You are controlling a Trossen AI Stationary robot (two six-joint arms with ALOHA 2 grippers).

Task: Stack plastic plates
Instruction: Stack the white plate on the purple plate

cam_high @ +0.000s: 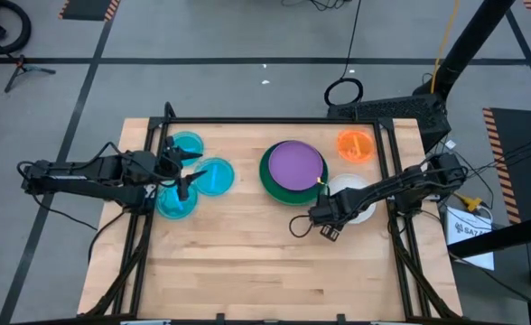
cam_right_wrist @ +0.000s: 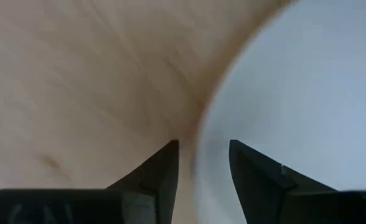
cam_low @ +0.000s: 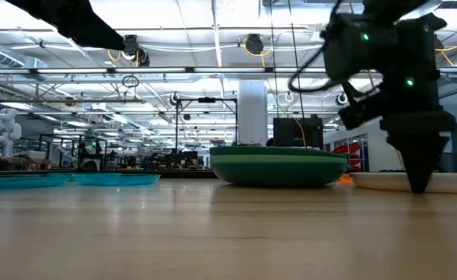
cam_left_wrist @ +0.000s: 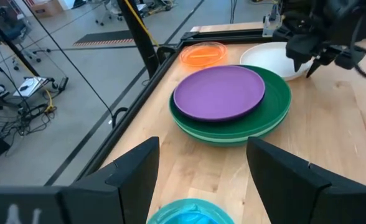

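Plates sit scattered across my table [cam_high: 247,271]: the purple plate [cam_high: 295,164] already rests on the green plates [cam_high: 279,187] near centre, the white plate [cam_high: 356,200] lies just beside that stack at its 4 o'clock, the orange dish [cam_high: 356,145] sits at its 2 o'clock, and three blue dishes [cam_high: 198,176] cluster well off at 9 o'clock. My right gripper [cam_high: 327,217] is down at the white plate's rim, fingers [cam_right_wrist: 161,177] parted and straddling the edge, one over wood, one over plastic, not yet pinching. My left gripper [cam_high: 177,171] hovers over the blue dishes with fingers [cam_left_wrist: 133,180] spread wide, holding nothing. I judge the white plate light, stiff and slick, so it should be taken by the raised rim; a shallow pinch could let it slip or skid on the wood.
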